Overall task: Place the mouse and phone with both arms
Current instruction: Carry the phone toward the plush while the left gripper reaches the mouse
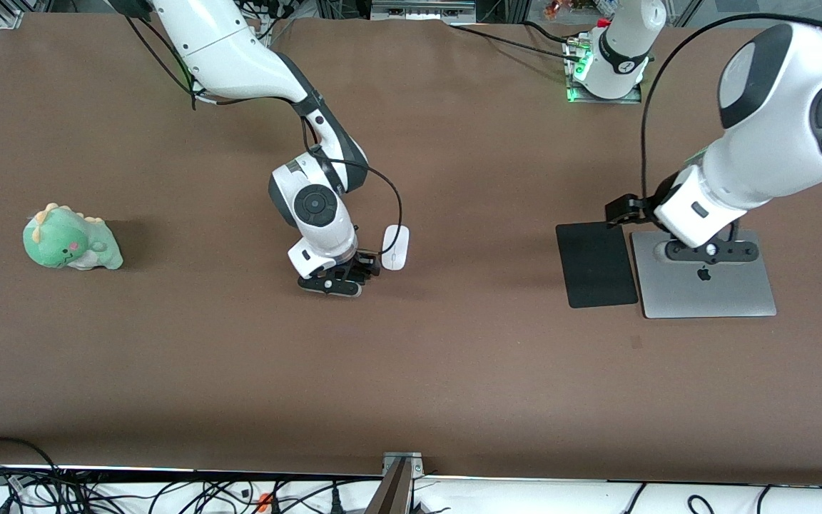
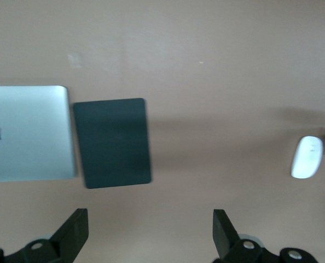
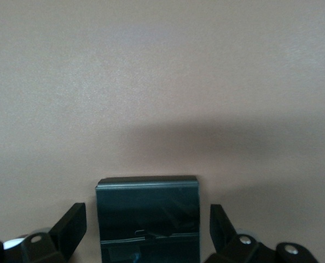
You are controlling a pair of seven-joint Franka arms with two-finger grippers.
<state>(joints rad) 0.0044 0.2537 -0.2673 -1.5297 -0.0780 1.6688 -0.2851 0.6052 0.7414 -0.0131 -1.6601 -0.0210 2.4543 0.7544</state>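
Note:
The white mouse (image 1: 394, 248) lies on the brown table near the middle and also shows in the left wrist view (image 2: 307, 157). My right gripper (image 1: 352, 275) is low, right beside the mouse, on the side toward the right arm's end. Its fingers (image 3: 75, 219) are open and stand on either side of the black phone (image 3: 147, 219), which lies flat on the table. In the front view the phone is hidden under that gripper. My left gripper (image 1: 711, 251) hangs open and empty (image 2: 150, 215) over the edge of the laptop that faces the robots' bases.
A flat black mouse pad (image 1: 596, 264) lies beside a closed silver laptop (image 1: 703, 285) toward the left arm's end; both show in the left wrist view (image 2: 113, 142) (image 2: 28, 134). A green dinosaur plush (image 1: 72, 239) sits toward the right arm's end.

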